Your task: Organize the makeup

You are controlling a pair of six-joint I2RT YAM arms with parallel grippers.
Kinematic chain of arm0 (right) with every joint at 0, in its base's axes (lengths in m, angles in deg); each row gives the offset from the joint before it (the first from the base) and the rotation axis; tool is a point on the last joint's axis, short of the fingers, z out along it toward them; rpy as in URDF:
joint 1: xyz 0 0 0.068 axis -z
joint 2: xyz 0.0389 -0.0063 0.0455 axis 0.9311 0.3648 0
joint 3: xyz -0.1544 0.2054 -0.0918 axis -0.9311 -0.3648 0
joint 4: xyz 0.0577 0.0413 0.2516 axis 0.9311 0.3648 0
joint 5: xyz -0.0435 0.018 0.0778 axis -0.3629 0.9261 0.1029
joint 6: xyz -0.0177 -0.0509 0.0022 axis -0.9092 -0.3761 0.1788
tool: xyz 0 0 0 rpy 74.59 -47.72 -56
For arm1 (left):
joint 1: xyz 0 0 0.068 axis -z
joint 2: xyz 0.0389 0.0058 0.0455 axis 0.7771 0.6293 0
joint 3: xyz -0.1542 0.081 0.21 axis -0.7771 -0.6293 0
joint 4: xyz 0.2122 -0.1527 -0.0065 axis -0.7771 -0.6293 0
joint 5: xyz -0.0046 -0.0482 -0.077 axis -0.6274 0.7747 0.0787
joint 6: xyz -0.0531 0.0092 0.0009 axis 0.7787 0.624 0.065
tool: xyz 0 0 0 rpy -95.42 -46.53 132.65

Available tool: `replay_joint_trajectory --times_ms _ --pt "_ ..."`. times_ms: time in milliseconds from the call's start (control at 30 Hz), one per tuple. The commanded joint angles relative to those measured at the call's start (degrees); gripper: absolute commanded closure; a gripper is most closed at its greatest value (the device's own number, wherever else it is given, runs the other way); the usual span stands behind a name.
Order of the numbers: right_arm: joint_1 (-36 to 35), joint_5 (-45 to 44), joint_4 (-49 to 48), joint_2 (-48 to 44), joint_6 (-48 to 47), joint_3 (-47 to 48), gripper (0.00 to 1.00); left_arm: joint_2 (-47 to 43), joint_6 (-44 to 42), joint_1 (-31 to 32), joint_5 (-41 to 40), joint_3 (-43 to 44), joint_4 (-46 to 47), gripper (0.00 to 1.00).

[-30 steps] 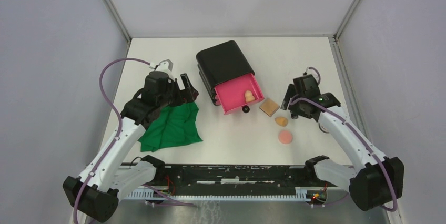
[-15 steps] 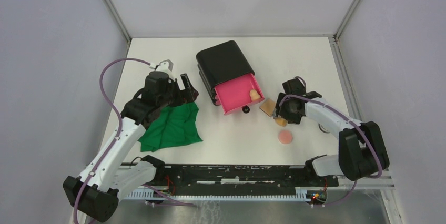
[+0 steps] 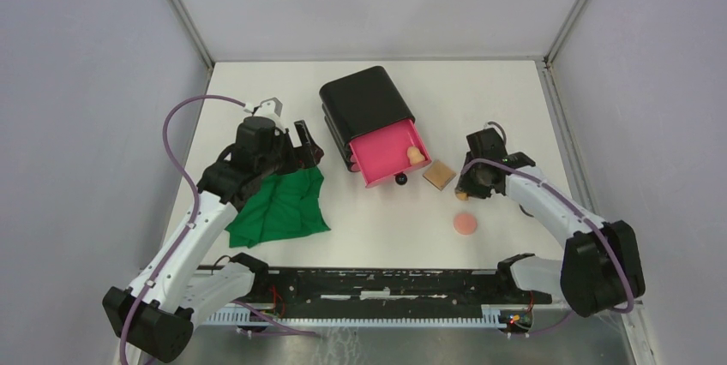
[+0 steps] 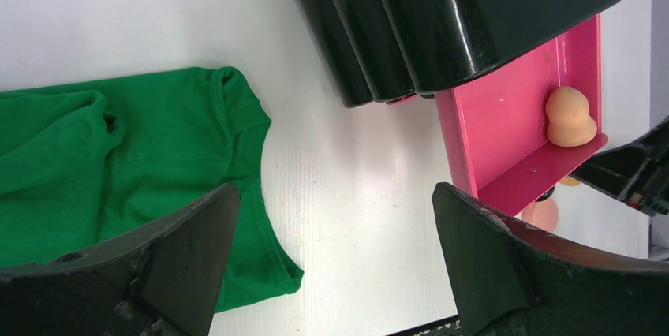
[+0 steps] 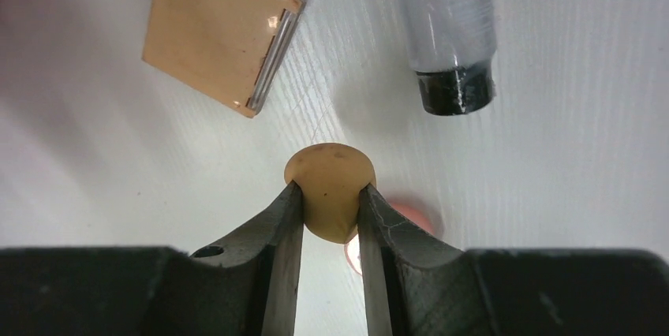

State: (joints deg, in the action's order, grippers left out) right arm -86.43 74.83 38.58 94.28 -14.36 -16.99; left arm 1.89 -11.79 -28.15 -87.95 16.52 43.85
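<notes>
Just off the front right corner of the black box (image 3: 364, 99), an orange teardrop sponge (image 5: 330, 182) is pinched between my right fingers (image 5: 288, 218). They are closed on its narrow part, and its rounded end pokes out past the tips. I cannot tell whether it touches the white worktop (image 3: 514, 99). The tan square pad (image 5: 221, 32) lies flat between this sponge and the box, close to the open pink drawer (image 3: 381, 155). In my right wrist view the grey-black tube (image 5: 450, 28) lies apart from the pad, its black cap pointing toward the sponge. The pink round puff (image 3: 465, 224) rests farther from the box than the held sponge, toward the near edge. A second orange sponge (image 4: 569, 115) sits inside the drawer, against its front right corner. On the box's left side, my left fingers (image 4: 197, 233) are spread wide and hold nothing, over the edge of the green cloth (image 3: 283, 206).
</notes>
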Motion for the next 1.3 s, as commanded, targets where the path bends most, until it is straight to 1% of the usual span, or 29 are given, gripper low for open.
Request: replay_joint_trajectory --times_ms 0,67,133,233,300,367,500,600,700,733,767,833,867,900,967,1100,1167,1267 --pt "0.16 -3.45 6.34 -7.47 -1.35 5.85 0.66 -0.62 -0.99 -0.22 -1.25 0.40 2.39 0.01" --pt "0.16 -3.62 8.30 -10.44 -2.69 8.65 0.66 -0.62 -0.99 -0.20 -1.21 0.32 2.46 0.01" --pt "0.07 -1.49 8.34 -13.53 -4.26 11.81 0.66 -0.62 -1.02 -0.22 -1.21 0.18 2.58 0.01" --pt "-0.38 3.46 5.11 -15.78 -4.26 15.52 0.65 -0.57 -0.79 -0.22 -1.01 0.08 2.94 0.01" --pt "-2.37 5.67 2.15 -15.07 -3.21 18.10 0.64 -0.46 -0.46 -0.26 -1.01 0.09 3.08 0.01" --pt "-6.80 5.08 0.12 -12.12 -2.87 21.42 0.63 -0.36 -0.01 -0.23 -1.12 -0.01 3.03 0.01" --pt "-17.00 3.10 -2.78 -3.31 -3.58 28.05 0.61 -0.51 0.86 -0.26 -0.83 -0.13 2.92 0.01" --pt "-20.36 3.80 -5.07 2.79 -3.59 31.16 0.60 -1.24 1.16 -0.18 -0.59 -0.51 2.82 0.01" --pt "-22.07 3.85 -6.62 7.38 -4.08 33.34 0.59 -1.96 1.21 -0.24 -0.55 -0.88 2.34 0.01" --pt "-22.24 4.02 -6.32 8.83 -4.28 34.49 0.57 -2.02 1.13 -0.24 -0.51 -0.92 2.11 0.01" --pt "-22.35 4.03 -5.75 10.23 -4.64 35.58 0.52 -1.98 1.12 -0.26 -0.54 -0.78 1.97 0.01" --pt "-22.34 4.07 -3.74 12.67 -5.12 37.99 0.35 -1.86 1.09 -0.17 -0.22 -0.51 1.77 0.01" --pt "-22.34 3.99 -2.56 13.58 -5.45 39.22 0.29 -1.72 1.18 -0.24 -0.05 -0.38 1.79 0.01" --pt "-22.36 3.76 -1.53 13.73 -5.82 39.91 0.26 -1.76 1.25 -0.21 0.12 -0.17 1.76 0.01" --pt "-22.38 2.36 -0.63 12.09 -6.35 39.97 0.24 -1.55 1.29 -0.23 0.40 0.10 1.86 0.01" --pt "-22.14 -6.48 1.97 5.08 -8.93 37.21 0.24 -0.49 1.03 -0.23 1.22 0.63 2.39 0.01" --pt "-21.82 -9.50 2.89 0.60 -10.12 33.96 0.25 0.31 1.03 -0.20 1.99 0.89 3.29 0.01" --pt "-21.56 -9.32 1.10 -7.00 -12.26 25.77 0.25 1.82 1.24 -0.25 3.79 1.08 5.41 0.01"
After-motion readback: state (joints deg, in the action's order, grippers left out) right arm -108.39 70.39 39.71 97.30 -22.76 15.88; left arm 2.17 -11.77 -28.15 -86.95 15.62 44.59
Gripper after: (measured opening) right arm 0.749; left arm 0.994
